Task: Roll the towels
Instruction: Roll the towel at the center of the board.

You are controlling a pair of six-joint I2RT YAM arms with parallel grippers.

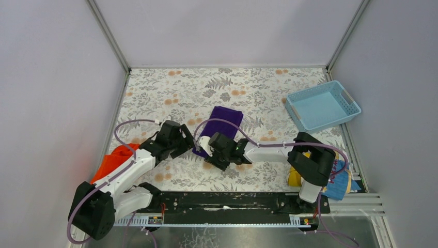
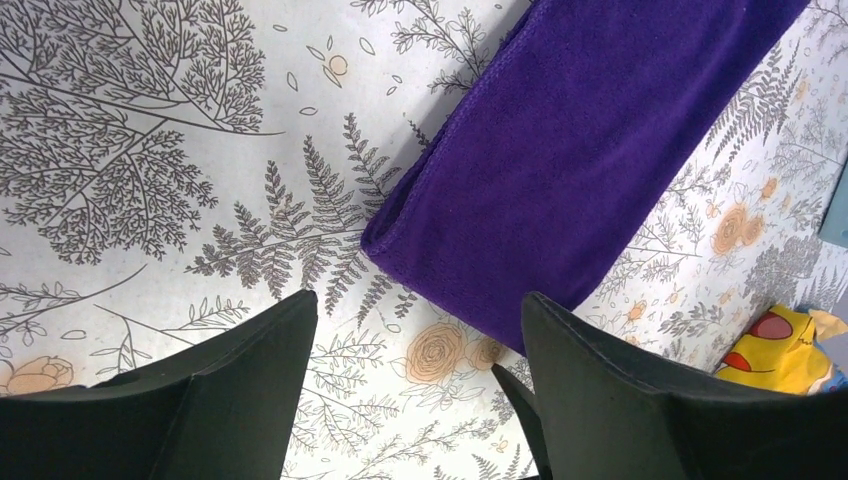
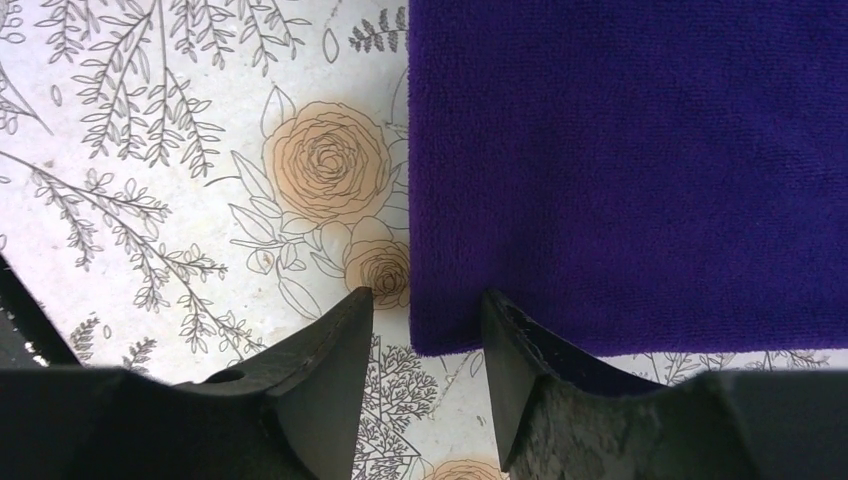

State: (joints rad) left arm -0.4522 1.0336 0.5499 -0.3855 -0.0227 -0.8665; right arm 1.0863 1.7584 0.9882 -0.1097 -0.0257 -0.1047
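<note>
The purple towel [image 1: 223, 124] lies flat on the flowered table as a long folded strip. It also shows in the left wrist view [image 2: 590, 150] and the right wrist view [image 3: 620, 170]. My left gripper [image 1: 189, 141] is open and empty just short of the strip's near end [image 2: 420, 310]. My right gripper [image 1: 206, 148] is open at the near end, with the near right corner of the strip between its fingertips [image 3: 428, 300]. The orange-red towel [image 1: 116, 157] lies bunched at the left, partly hidden under my left arm.
A light blue basket [image 1: 323, 106] stands at the back right. A yellow-and-blue printed cloth [image 1: 341, 178] lies at the near right by my right arm's base, and shows in the left wrist view [image 2: 785, 345]. Walls close in three sides.
</note>
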